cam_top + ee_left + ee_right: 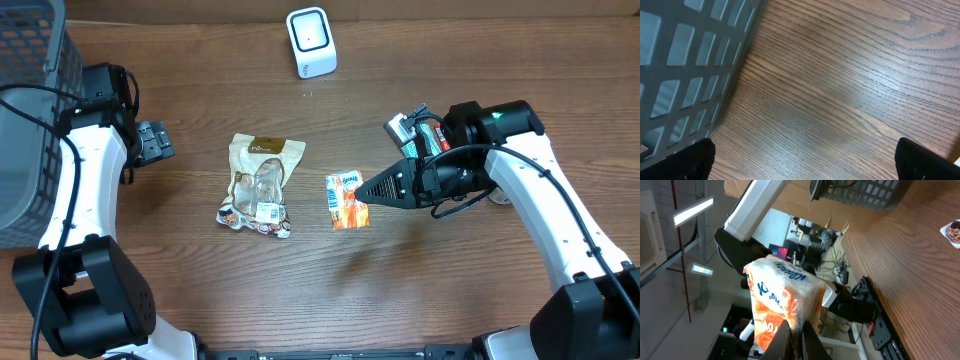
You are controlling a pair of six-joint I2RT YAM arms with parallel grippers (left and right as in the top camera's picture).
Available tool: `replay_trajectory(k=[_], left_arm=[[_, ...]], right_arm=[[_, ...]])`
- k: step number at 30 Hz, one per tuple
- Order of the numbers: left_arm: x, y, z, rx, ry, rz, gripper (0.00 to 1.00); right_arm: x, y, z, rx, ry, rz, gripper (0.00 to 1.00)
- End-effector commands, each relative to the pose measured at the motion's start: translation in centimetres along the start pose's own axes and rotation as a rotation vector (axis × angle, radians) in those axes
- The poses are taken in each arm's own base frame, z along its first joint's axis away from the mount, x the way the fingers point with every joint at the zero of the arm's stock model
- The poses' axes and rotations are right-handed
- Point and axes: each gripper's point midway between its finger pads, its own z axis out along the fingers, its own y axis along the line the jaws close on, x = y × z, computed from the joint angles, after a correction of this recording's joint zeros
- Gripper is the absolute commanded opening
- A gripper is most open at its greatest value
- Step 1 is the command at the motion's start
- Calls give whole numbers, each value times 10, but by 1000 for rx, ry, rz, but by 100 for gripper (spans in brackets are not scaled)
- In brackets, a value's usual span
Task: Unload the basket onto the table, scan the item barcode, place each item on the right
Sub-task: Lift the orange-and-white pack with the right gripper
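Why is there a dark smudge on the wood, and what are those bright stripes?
Left wrist view: the smudge looks like a soft shadow on the table; the fingertips of the open left hand are blurry. Right wrist view: the stripes are glaring lamps behind the orange packet pinched by the right hand.

**Wood table, cluttered room beyond**

Table [200,60]: dark brown wood grain, matte, evenly lit. Grey lattice basket [30,120] fills the upper left of the overhead frame. Right wrist view, tilted: two bright strip lights [692,210] at upper left, brown cardboard [800,205] along the top, tangled cables [837,260] and a small glowing pink screen [779,252] mid-frame. Lower left dim.
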Motion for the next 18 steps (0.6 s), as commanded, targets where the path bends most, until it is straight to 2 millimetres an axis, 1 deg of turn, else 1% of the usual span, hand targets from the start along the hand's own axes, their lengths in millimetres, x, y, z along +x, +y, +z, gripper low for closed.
replay_trajectory(k=[1, 14, 18], left_arm=[[-7, 0, -9, -1, -33, 2, 100], [-7, 0, -9, -1, -33, 2, 100], [-7, 0, -9, -1, -33, 2, 100]], right_arm=[[-1, 10, 0, -31, -23, -11, 5], [-1, 10, 0, -29, -22, -12, 5], [1, 7, 0, -12, -9, -13, 5]])
